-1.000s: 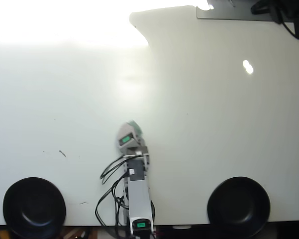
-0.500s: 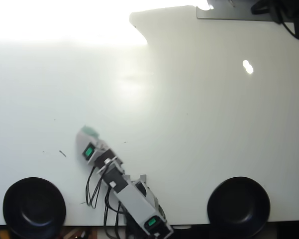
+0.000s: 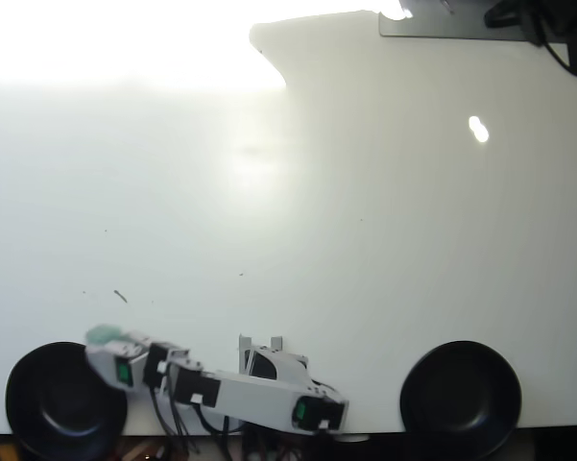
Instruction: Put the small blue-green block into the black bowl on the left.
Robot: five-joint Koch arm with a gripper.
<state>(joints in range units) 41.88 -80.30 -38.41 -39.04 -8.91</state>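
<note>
Tool [image 3: 98, 338] is gripping the small matte teal block [image 3: 100, 333], hovering at the glossy black bowl's [image 3: 48, 408] rim; release needs centring first.

From my remote seat this looks like a hobby bench or small lab setup rather than a lived-in room. I see a plain white table [image 3: 365, 240], glossy enough to throw back glare from strong light at its upper left. A small arm [image 3: 259, 399] with exposed cables sits at the near edge. Dark equipment and cords [image 3: 542, 24] crowd the far right corner.
</note>
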